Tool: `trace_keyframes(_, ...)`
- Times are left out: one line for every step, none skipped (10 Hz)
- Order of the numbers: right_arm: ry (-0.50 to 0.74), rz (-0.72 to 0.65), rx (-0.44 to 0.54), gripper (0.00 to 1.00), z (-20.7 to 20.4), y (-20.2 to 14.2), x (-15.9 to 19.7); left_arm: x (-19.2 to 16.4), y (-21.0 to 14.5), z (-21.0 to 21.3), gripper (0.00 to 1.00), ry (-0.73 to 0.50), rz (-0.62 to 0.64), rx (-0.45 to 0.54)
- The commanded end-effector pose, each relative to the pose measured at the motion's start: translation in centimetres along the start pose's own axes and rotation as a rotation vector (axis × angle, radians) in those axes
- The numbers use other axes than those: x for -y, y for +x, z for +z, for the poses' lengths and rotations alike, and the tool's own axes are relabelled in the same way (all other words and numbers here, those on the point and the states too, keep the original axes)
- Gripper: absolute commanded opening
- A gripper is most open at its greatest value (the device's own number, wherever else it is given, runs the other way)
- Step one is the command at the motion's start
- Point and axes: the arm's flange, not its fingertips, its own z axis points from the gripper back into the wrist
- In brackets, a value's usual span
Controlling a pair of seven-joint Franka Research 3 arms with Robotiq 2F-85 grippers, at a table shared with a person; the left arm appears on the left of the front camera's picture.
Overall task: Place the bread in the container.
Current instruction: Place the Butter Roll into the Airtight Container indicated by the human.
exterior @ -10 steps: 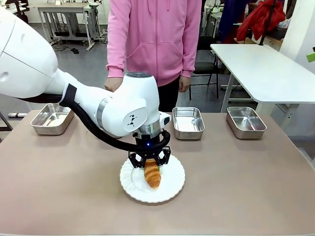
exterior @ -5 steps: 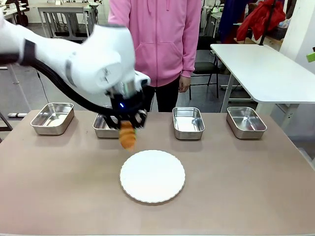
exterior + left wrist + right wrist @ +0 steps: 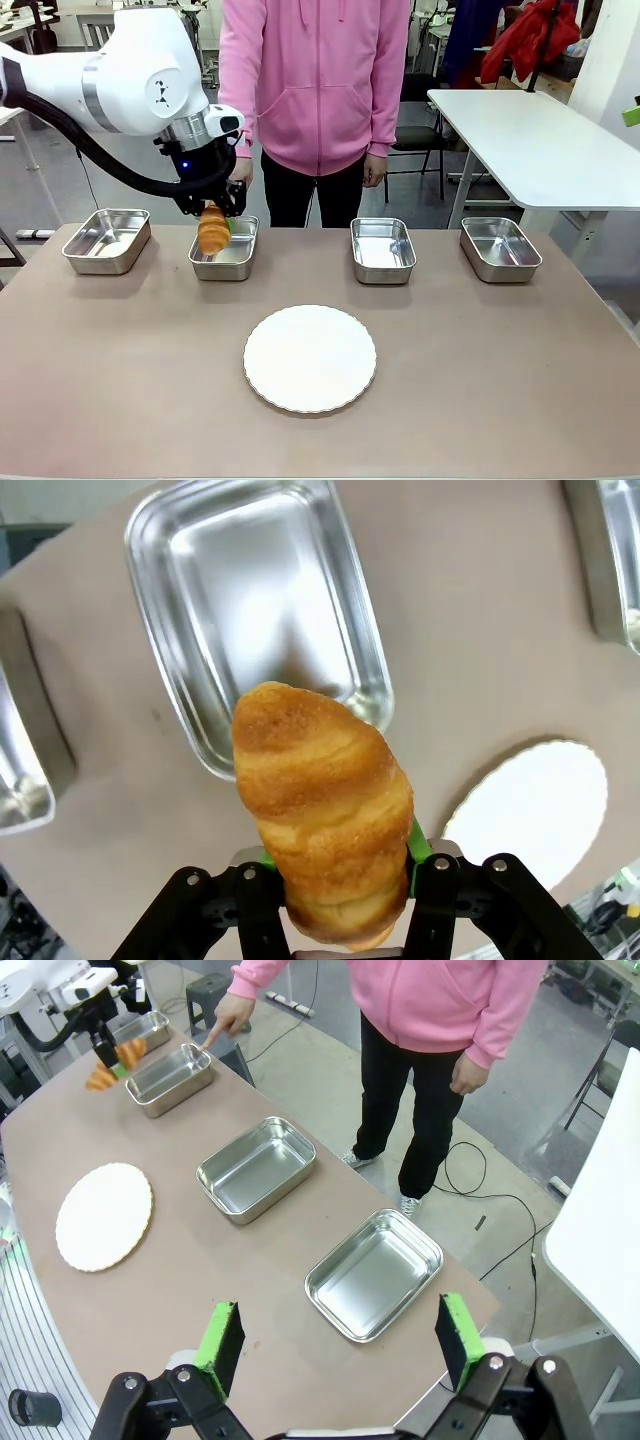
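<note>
Left gripper (image 3: 212, 212) pinched the bread (image 3: 212, 230) by one end, hung above the container (image 3: 236, 262) at upper left of the front frame, likely for a straight drop; left wrist frame showed bread (image 3: 322, 825) over the tray's near rim (image 3: 215, 750), plate (image 3: 530, 815) at lower right; right wrist frame showed right gripper (image 3: 340, 1345) spread, empty, a person's finger (image 3: 212, 1035) pointing at that tray.
</note>
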Motion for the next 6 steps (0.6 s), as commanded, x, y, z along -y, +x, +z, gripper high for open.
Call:
trace_keyframes(-0.002,0.003,0.006,1.00,0.1,0.1,0.0,-1.3,2.7,-0.9,0.43,-0.018,-0.023,-0.051)
trace_keyframes(-0.002,0.003,0.006,1.00,0.1,0.1,0.0,-2.3,3.8,-1.6,0.43,-0.040,-0.019,-0.054)
trace_keyframes(-0.002,0.003,0.006,1.00,0.1,0.1,0.0,-2.7,4.5,-2.3,0.43,-0.052,-0.020,-0.057)
trace_keyframes(-0.002,0.003,0.006,1.00,0.1,0.1,0.0,-2.9,5.0,-3.1,0.43,-0.036,-0.041,-0.058)
trace_keyframes(-0.002,0.003,0.006,1.00,0.1,0.1,0.0,-3.3,5.5,-3.7,0.43,-0.018,-0.051,-0.024)
trace_keyframes(-0.002,0.003,0.006,1.00,0.1,0.1,0.0,-3.4,6.1,-4.0,0.43,-0.002,-0.045,0.002)
